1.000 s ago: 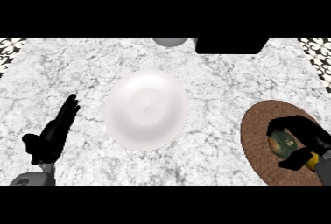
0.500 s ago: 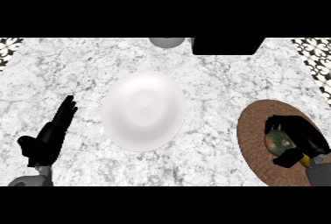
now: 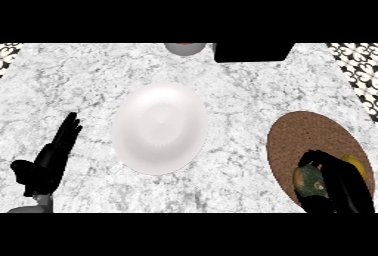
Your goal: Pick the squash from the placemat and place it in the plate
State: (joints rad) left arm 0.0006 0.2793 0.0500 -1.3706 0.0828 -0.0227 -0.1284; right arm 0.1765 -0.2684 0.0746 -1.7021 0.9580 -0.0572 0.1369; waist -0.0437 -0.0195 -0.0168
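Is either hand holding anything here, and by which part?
The right hand curls over the squash from its right side, on the placemat. The left hand holds nothing.

Your robot's right hand sits low at the right of the head view, near the lower edge, its black fingers curled over and round the squash, which shows green and mottled just left of the palm, with a patch of yellow past the hand's far side. The hand hides most of what it holds, and the right forearm hardly shows. Your left hand rests at the lower left, well apart from the right, fingers straight and close together, pointing up and slightly right, thumb out to the left, grey wrist just showing beneath it.
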